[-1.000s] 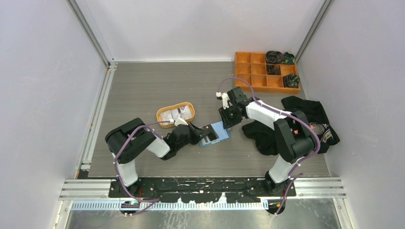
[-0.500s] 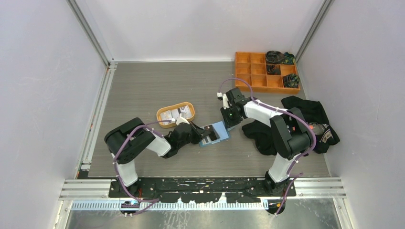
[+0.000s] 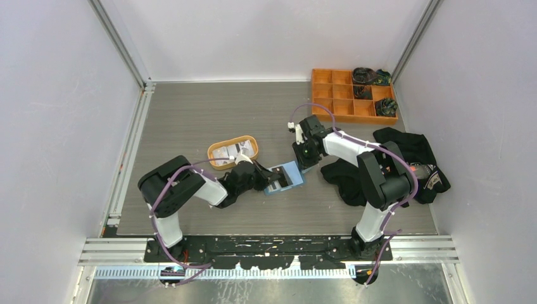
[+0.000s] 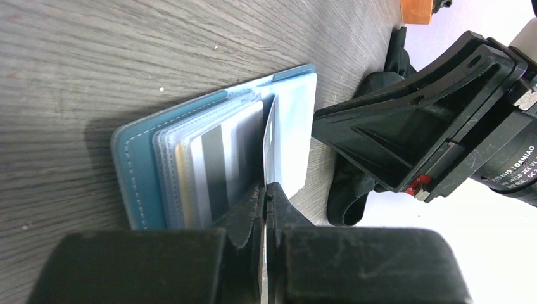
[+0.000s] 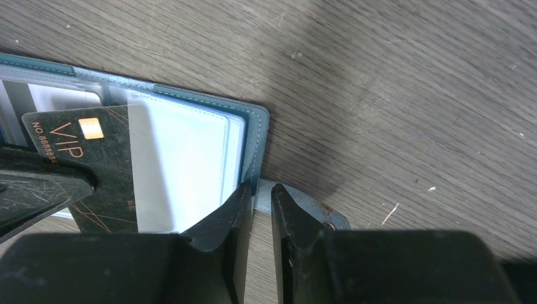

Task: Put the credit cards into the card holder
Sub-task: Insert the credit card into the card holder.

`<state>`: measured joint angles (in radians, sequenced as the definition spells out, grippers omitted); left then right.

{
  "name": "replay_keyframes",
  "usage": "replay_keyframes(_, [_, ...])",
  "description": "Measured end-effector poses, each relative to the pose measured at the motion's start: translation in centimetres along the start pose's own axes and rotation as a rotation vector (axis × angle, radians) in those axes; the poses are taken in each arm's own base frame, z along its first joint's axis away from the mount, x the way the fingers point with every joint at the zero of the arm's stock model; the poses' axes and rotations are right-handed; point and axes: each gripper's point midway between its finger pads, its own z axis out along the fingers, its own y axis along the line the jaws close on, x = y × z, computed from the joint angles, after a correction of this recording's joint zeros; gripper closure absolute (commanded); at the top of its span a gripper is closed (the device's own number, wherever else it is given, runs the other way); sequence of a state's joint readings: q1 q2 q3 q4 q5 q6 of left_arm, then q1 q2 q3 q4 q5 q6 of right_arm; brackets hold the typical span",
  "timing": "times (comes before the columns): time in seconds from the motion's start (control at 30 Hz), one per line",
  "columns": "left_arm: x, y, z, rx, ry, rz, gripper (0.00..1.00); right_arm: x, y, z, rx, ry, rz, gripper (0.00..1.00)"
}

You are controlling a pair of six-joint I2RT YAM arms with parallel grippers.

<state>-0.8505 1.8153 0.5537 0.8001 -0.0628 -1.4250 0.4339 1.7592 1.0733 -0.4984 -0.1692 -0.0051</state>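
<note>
On the counter [image 3: 190, 120], left hand [image 4: 265, 189] pinches black VIP card [image 5: 107, 171], right hand [image 5: 261, 193] rests part-open at card holder's edge; next, likely push card deeper.

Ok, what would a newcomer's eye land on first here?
Both tools meet over the open blue card holder at mid-table: the left tool pinches a black VIP card at a clear pocket, the right tool rests part-open at the holder's snap tab. Next, the orange compartment box at the far right corner.

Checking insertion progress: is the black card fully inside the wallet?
No, the black card's printed half sticks out of the wallet pocket.
</note>
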Motion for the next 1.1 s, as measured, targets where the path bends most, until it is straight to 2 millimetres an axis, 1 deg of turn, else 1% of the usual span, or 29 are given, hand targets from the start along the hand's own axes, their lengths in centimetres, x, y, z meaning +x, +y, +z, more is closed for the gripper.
replay_keyframes(0.2, [0.3, -0.3, 0.7, 0.002, 0.018, 0.011, 1.0, 0.1, 0.4, 0.0, -0.028, 0.004, 0.008, 0.75])
replay_keyframes(0.3, [0.4, -0.4, 1.1, 0.006, 0.024, 0.014, 1.0, 0.2, 0.6, 0.0, -0.043, 0.009, 0.013, 0.71])
replay_keyframes(0.4, [0.4, -0.4, 1.2, 0.007, 0.028, 0.016, 0.97, 0.3, 0.8, 0.0, -0.055, 0.014, 0.014, 0.67])
replay_keyframes(0.5, [0.4, -0.4, 1.2, 0.006, 0.028, 0.018, 0.93, 0.2, 0.8, -0.3, -0.055, 0.005, -0.004, 0.65])
replay_keyframes(0.57, [0.3, -0.4, 1.2, 0.006, 0.027, 0.017, 0.91, -0.1, 1.0, -1.2, -0.059, -0.025, -0.028, 0.64])
replay_keyframes(0.63, [0.2, -0.4, 1.2, 0.006, 0.028, 0.019, 0.89, -0.4, 1.5, -2.5, -0.081, -0.074, -0.062, 0.64])
replay_keyframes(0.73, [0.1, -0.3, 1.2, 0.005, 0.03, 0.019, 0.86, -1.0, 3.4, -5.0, -0.168, -0.185, -0.161, 0.66])
replay_keyframes(0.8, [0.2, -0.3, 1.2, 0.008, 0.035, 0.02, 0.85, -0.9, 5.1, -6.3, -0.247, -0.25, -0.269, 0.69])
replay_keyframes(0.87, [0.2, -0.4, 1.2, 0.012, 0.037, 0.02, 0.84, 0.2, 6.9, -6.8, -0.331, -0.289, -0.409, 0.73])
replay_keyframes(0.9, [0.2, -0.4, 1.3, 0.013, 0.039, 0.02, 0.84, 1.2, 7.7, -6.8, -0.37, -0.302, -0.495, 0.76])
replay_keyframes(0.93, [0.2, -0.4, 1.3, 0.015, 0.039, 0.019, 0.84, 2.3, 8.4, -6.6, -0.401, -0.305, -0.572, 0.81])
replay_keyframes(1.0, [0.2, -0.4, 1.3, 0.021, 0.043, 0.018, 0.84, 4.8, 9.7, -5.8, -0.447, -0.291, -0.733, 0.9])
replay_keyframes(1.03, [0.3, -0.4, 1.3, 0.023, 0.047, 0.018, 0.84, 5.7, 10.1, -5.3, -0.458, -0.28, -0.803, 0.93])
replay_keyframes(1.1, [0.3, -0.4, 1.3, 0.026, 0.055, 0.017, 0.83, 6.7, 10.8, -4.5, -0.451, -0.265, -0.931, 0.97])
